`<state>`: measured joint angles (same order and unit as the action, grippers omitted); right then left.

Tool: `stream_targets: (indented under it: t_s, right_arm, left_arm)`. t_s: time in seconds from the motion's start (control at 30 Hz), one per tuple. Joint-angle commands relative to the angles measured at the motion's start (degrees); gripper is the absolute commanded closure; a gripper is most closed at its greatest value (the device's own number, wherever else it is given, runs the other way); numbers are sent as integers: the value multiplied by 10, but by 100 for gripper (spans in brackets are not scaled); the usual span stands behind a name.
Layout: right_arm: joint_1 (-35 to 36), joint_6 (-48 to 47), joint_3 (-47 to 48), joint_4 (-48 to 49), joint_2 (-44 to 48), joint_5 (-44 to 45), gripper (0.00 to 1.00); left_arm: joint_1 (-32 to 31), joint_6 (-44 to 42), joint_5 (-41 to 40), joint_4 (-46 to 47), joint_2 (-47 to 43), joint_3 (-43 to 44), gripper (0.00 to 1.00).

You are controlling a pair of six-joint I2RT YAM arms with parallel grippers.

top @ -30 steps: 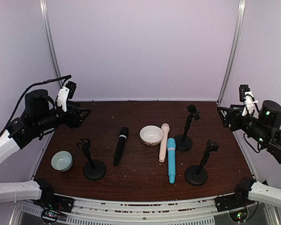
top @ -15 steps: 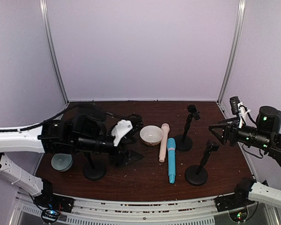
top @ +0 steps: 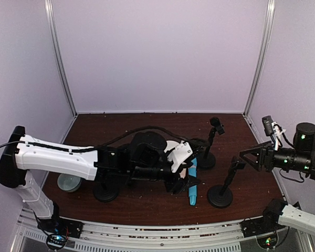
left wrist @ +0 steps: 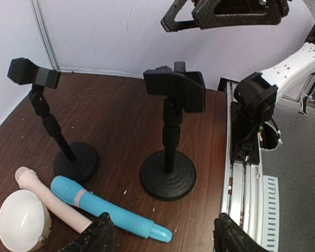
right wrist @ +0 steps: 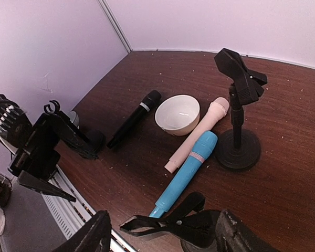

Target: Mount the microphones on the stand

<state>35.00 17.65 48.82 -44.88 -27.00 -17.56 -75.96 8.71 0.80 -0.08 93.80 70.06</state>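
Note:
The light blue microphone (top: 192,197) (left wrist: 107,210) (right wrist: 186,170) lies flat at mid-table, with the cream-pink microphone (left wrist: 52,202) (right wrist: 197,134) beside it. The black microphone (right wrist: 134,118) lies further left; my left arm hides it in the top view. Three black stands are up: back right (top: 212,140) (right wrist: 239,147), front right (top: 221,195) (left wrist: 168,176) and left (top: 106,192). My left gripper (top: 184,185) (left wrist: 165,239) is open high over the blue microphone. My right gripper (top: 250,157) (right wrist: 163,239) is open just above and right of the front right stand's clip (top: 236,164) (right wrist: 184,223).
A white bowl (left wrist: 21,220) (right wrist: 177,114) sits left of the pink microphone's head. A pale green bowl (top: 68,183) stands at the left edge, half behind my left arm. The metal rail (left wrist: 247,178) runs along the near table edge.
My left arm has swept from the far left across the table to the blue microphone. My right gripper has come down and inward toward the front right stand.

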Motion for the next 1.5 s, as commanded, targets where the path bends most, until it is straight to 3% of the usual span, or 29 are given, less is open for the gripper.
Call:
stream_targets:
  t_s: [0.0, 0.4, 0.97, 1.47]
  right_arm:
    - [3, 14, 29, -43, 22, 29, 32]
    - [3, 7, -1, -43, 83, 83, 35]
    - [3, 7, 4, -25, 101, 89, 37]
    - [3, 12, -5, -27, 106, 101, 37]
  left_arm:
    - [-1, 12, 20, 116, 54, 64, 33]
    - [-14, 29, -44, 287, 186, 83, 39]
    - [-32, 79, -107, 310, 328, 199, 35]
    - [-31, 67, -81, 272, 375, 286, 65]
